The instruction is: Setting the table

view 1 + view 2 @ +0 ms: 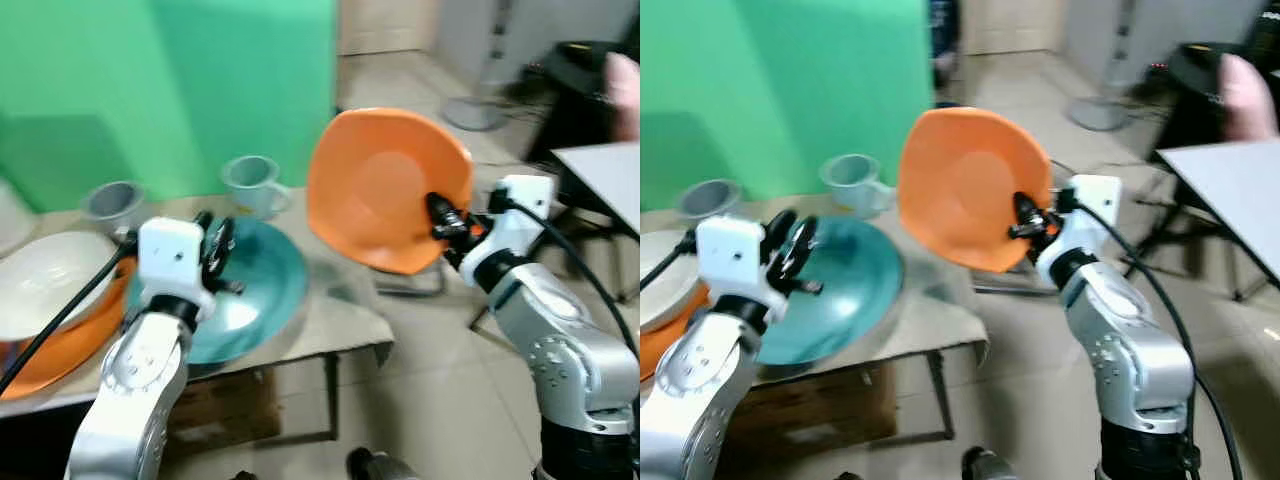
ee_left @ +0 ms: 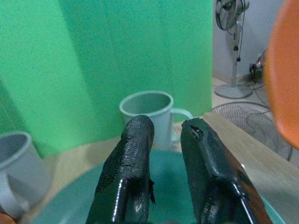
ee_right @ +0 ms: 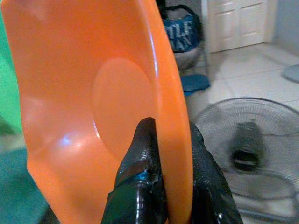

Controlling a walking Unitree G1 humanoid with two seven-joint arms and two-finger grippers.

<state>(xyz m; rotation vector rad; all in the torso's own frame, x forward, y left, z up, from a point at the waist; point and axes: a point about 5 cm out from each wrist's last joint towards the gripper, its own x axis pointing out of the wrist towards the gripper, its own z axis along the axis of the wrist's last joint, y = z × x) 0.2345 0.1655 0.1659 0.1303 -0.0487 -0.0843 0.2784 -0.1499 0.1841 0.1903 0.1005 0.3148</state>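
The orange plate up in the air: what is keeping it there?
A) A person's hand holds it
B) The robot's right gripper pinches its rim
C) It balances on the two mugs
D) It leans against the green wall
B: the right gripper has its two black fingers clamped on either side of the rim of the orange plate, holding it on edge past the end of the table.

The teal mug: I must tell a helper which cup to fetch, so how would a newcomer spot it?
Start at the green backdrop behind the low table. Against it, at the table's back edge, stand two mugs. The teal mug is the pale blue-green one just behind the big teal plate, nearer the raised orange plate; the grey mug stands further to the robot's left.
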